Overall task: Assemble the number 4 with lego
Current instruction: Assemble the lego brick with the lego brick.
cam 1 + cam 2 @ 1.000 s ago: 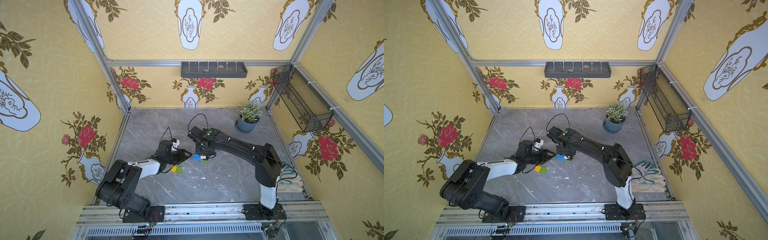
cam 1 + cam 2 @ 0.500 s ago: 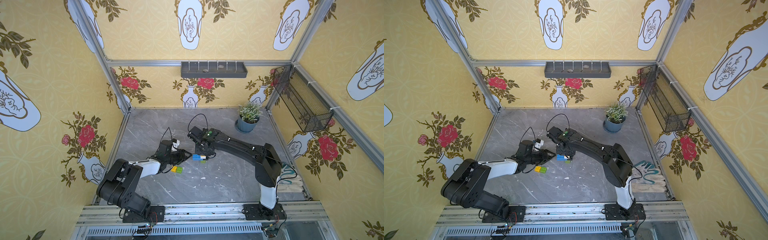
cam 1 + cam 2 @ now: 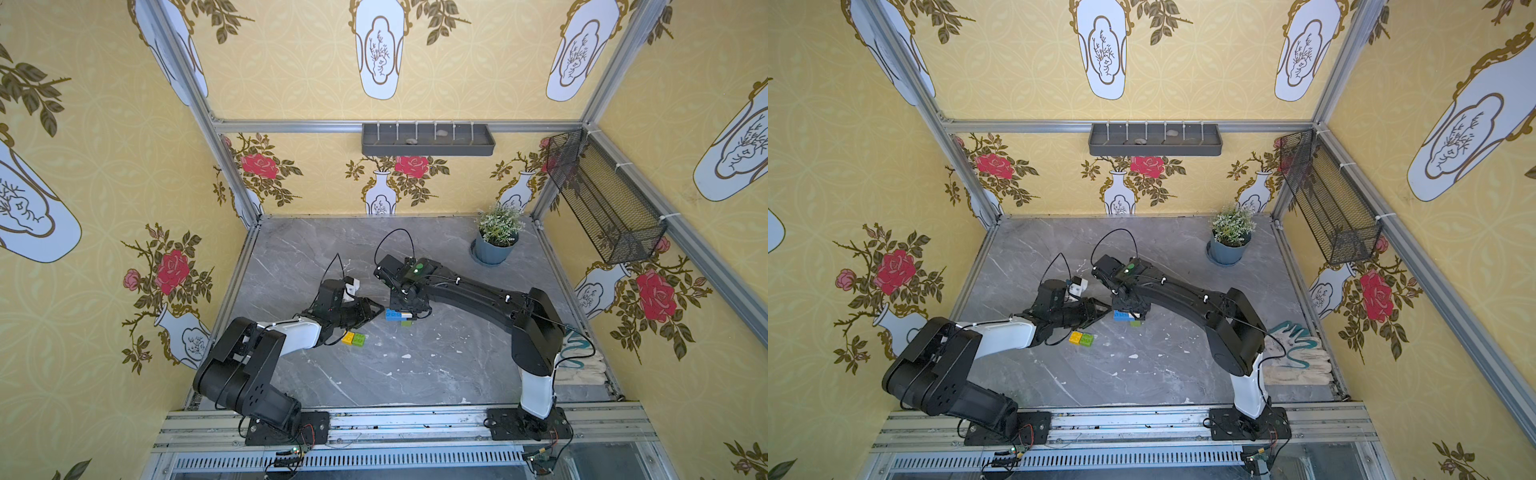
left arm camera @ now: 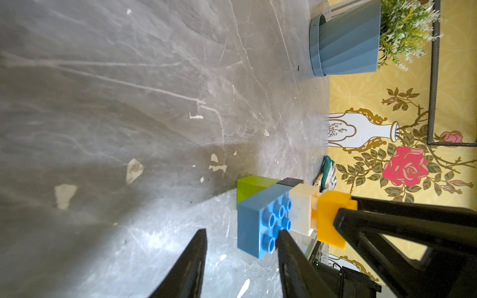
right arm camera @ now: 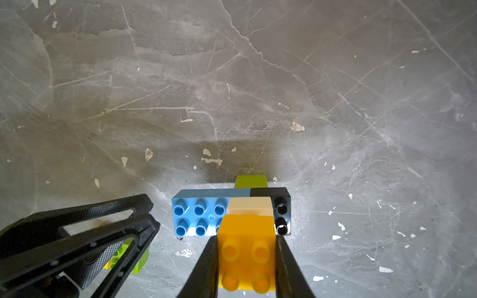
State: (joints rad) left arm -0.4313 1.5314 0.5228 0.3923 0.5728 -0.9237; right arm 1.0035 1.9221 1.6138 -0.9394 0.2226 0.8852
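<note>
Here the right pincer (image 5: 245, 241) grips a yellow brick (image 5: 245, 227) by two opposite sides, studs up. The brick sits over a white brick (image 5: 249, 206), and the left wrist view shows a strip of studs between the two, so they are not flush. The white brick rests across a blue bar (image 5: 198, 214) and a black brick (image 5: 281, 203), with a green brick (image 5: 250, 182) under the far side. Together these make the part-built number 4 (image 3: 397, 314), which stands near the middle of the grey bench (image 3: 415, 374). At its 9 o'clock the left pincer (image 4: 241, 232) is low over the bench, its jaws moderately apart and holding nothing. Its tips are just beside the free end of the blue bar, with a sliver of bench between them in the right wrist view. In both top views a spare yellow brick (image 3: 348, 337) and a spare green brick (image 3: 360, 339) lie touching each other at the number's 8 o'clock, beside the left arm. A potted plant (image 3: 496, 241) stands well apart at 2 o'clock.
</note>
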